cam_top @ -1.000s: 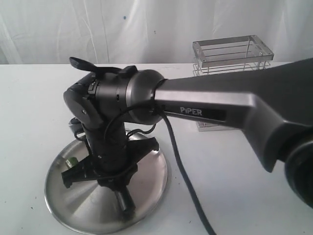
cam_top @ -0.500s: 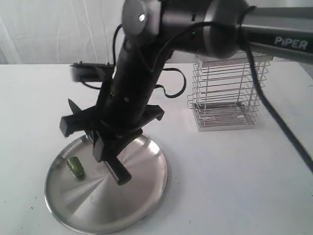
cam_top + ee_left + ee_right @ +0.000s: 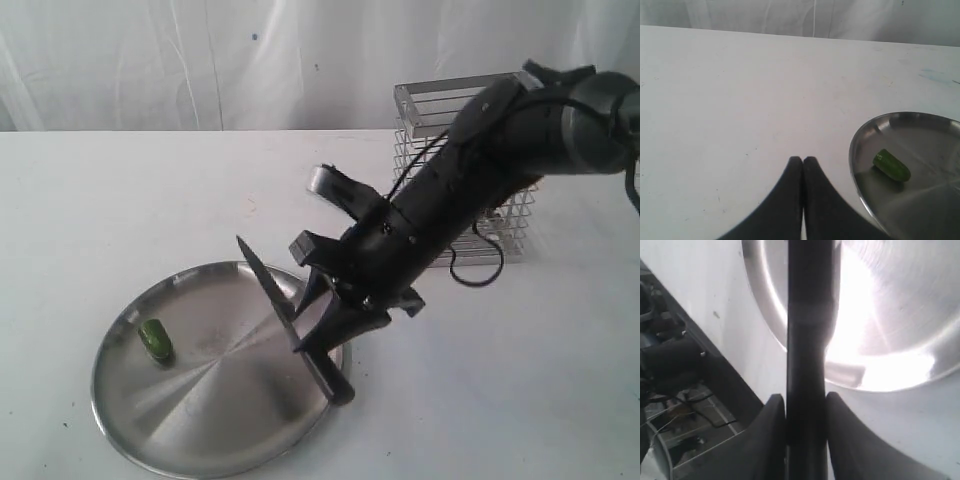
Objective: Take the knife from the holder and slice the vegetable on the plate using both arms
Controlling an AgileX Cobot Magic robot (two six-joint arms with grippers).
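My right arm (image 3: 480, 170) covered much of the holder (image 3: 440, 105) in the exterior view and ran off that picture's right edge. In my right wrist view the knife (image 3: 807, 315) was a blurred dark bar, cut by the frame, its blade unseen. My left wrist view cropped the plate (image 3: 856, 150), and my left fingers (image 3: 785, 205) ran out of frame.

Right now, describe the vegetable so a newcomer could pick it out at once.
Find the big round steel plate on the white table. Near its left rim in the exterior view lies one small stubby piece, the vegetable. It is the only glossy green thing; the knife over the plate's right side is dark and slim.
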